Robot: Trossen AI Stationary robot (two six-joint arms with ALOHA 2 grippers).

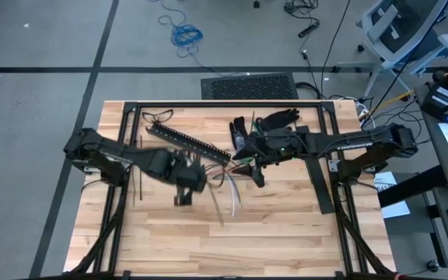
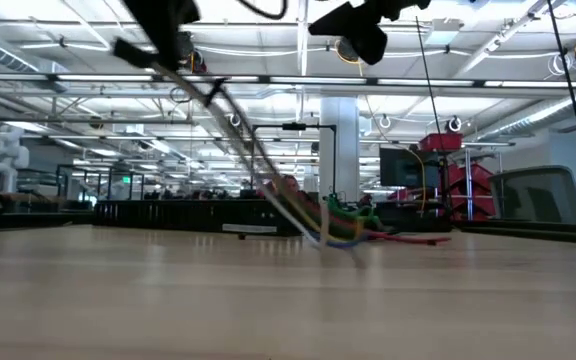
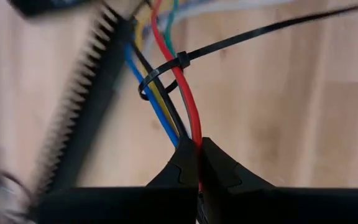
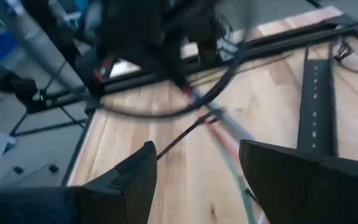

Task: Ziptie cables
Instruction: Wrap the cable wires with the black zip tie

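- Because the left pincer [image 3: 197, 149] is clenched on the cables [image 3: 178, 102] just below the looped ziptie [image 3: 166, 70], any slackening would let the wires slide out before the loop tightens.
- Beyond the loop, the ziptie's tail runs free; a careless tug could cinch it crooked or drag the bundle against the slotted rail [image 3: 82, 106] beside it.
- Across from the cables, the right pincer [image 4: 197, 168] hangs released above the surface [image 1: 286, 225]; it might miss the thin tail.

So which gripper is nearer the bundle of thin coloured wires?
Left. The left gripper is shut on the coloured wires below the looped black ziptie; the right gripper hangs open, apart from them.
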